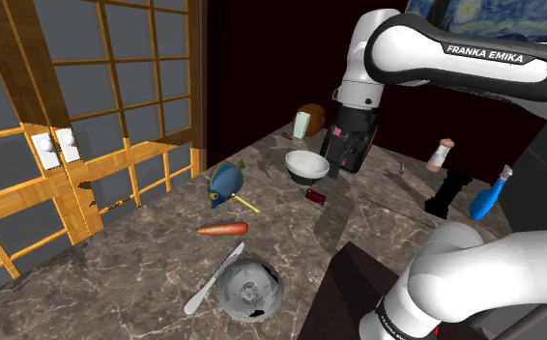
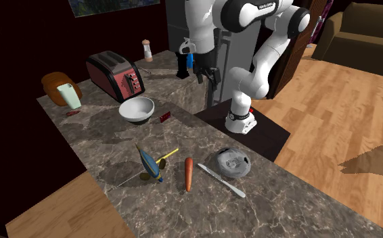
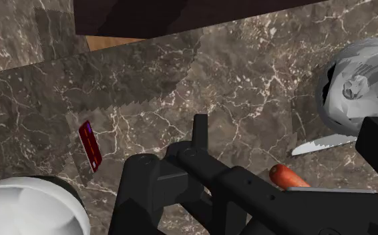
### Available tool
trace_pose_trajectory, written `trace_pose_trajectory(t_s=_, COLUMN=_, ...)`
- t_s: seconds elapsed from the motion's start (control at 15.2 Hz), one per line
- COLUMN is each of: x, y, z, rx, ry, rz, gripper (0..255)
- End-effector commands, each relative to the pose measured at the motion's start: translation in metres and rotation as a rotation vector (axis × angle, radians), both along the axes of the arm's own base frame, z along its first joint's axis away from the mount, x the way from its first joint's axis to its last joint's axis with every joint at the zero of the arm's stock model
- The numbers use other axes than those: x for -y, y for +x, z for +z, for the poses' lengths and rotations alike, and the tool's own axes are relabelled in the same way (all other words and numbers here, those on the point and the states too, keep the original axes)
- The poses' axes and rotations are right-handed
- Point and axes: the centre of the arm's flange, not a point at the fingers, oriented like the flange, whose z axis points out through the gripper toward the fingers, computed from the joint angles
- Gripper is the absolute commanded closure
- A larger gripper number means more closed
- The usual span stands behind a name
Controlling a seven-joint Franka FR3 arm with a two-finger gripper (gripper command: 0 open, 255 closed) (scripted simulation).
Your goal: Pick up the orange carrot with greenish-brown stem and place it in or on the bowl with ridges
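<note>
- Looking down, we see a brown stone counter [image 1: 117, 261] with white veins. It fills the lower half of the shoulder view.
- Wooden window frames [image 1: 73, 184] stand at the left of that view. A swirly blue painting [image 1: 513, 19] hangs in the upper right corner.
- In the second exterior view, a wood floor [image 2: 332, 122] lies at the right, with a brown sofa [image 2: 369, 30] in the upper right corner.
- The carrot [image 1: 222, 229] lies flat on the counter, in the lower middle of the shoulder view.
- The white bowl [image 1: 306, 166] sits in the middle of that view, well apart from the carrot.
- The gripper [image 1: 343, 162] hangs just right of the white bowl. We cannot tell if it is open or closed.
- A blue toy fish [image 1: 226, 182] lies between the carrot and the white bowl, near the carrot.
- A small red thing [image 1: 315, 196] lies near the white bowl.
- A knife [image 1: 214, 278] and a grey bowl [image 1: 249, 288] lie below the carrot in the shoulder view.
- A red toaster [image 2: 116, 73] and a brown loaf [image 2: 53, 82] stand at the upper left of the second exterior view.
</note>
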Motion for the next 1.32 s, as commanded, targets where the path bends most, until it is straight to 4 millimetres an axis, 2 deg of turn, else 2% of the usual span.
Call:
trace_pose_trajectory(t_s=0.0, x=0.0, y=0.0, z=0.0, rx=0.0, ry=0.0, rz=0.0, gripper=0)
trace_pose_trajectory(t_s=0.59, x=-0.047, y=0.079, z=-0.075, rx=0.046, ry=-0.02, rz=0.276, gripper=0)
trace_pose_trajectory(t_s=1.25, x=-0.121, y=0.151, z=-0.155, rx=0.097, ry=-0.043, rz=0.582, gripper=0)
